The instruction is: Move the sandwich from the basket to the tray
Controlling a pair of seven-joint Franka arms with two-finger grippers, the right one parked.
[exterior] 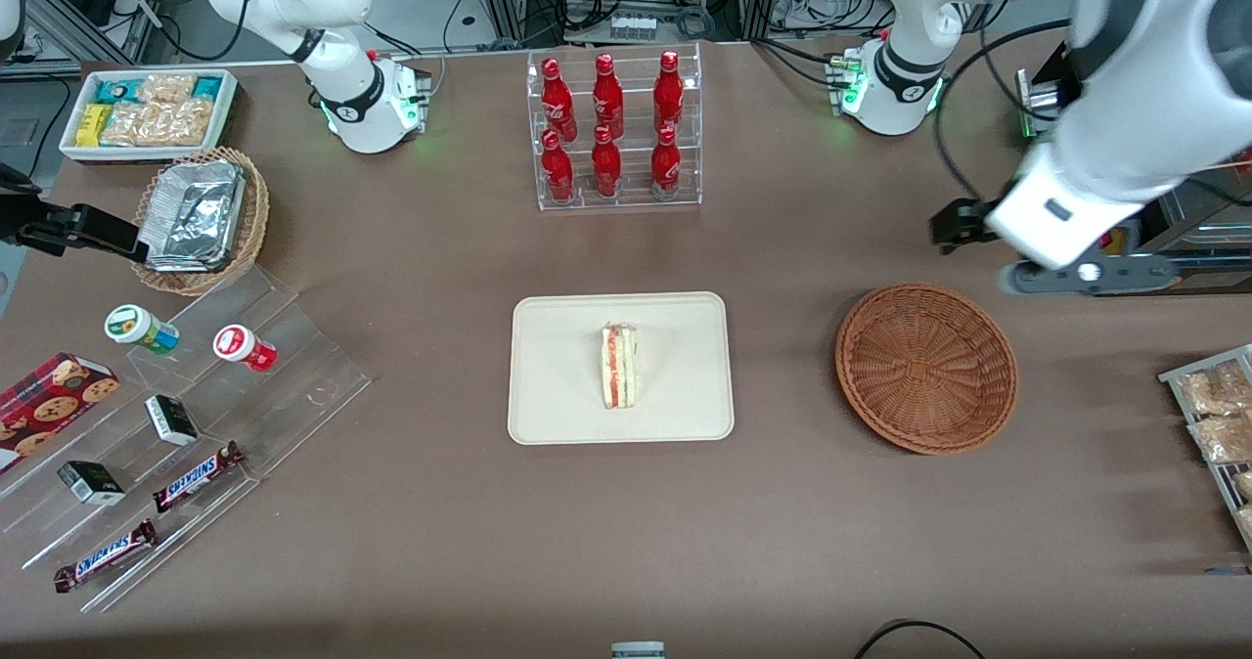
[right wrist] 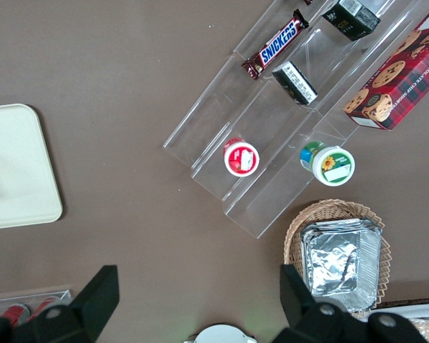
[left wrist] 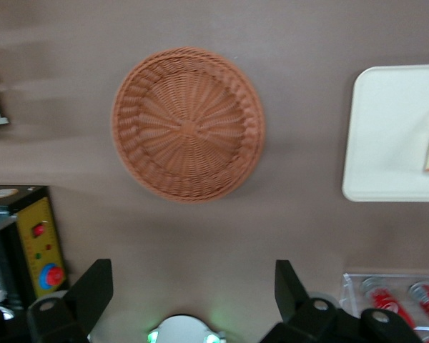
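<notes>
One sandwich (exterior: 619,366) on tray (exterior: 558,415); open pincer (left wrist: 193,286) above basket (exterior: 925,367).

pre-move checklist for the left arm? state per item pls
1. Sandwich on tray: ok, lying near its middle.
2. Basket has nothing in it: ok.
3. Gripper holds nothing: ok, fingers open.
4. Gripper away from tray: ok, high above the table, nearer to the front camera than the basket.
5. Sandwich fully inside the tray rim: ok in the front view.
</notes>
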